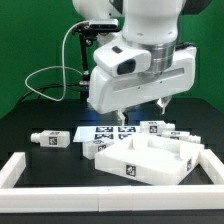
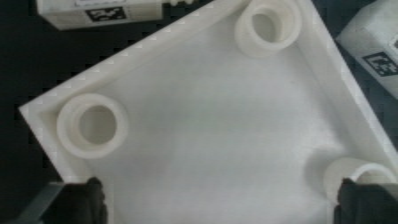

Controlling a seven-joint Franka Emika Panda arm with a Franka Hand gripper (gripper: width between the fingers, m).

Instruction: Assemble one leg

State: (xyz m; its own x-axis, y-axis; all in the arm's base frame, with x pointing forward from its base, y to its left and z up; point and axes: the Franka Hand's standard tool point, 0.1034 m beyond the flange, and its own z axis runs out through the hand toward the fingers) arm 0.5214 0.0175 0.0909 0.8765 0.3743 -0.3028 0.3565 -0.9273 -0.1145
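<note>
Seemingly plastic tabletop (image 2: 214, 110), round sockets (image 2: 270, 27), stubby leg (image 1: 48, 139)

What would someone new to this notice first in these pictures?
The big white robot arm fills the middle of the exterior view, its open gripper hanging over the large flat white tabletop piece. In the wrist view that piece fills the picture, with round sockets near its corners. One leg lies alone toward the exterior view's left, while other legs lie toward its right, behind the tabletop piece.
</note>
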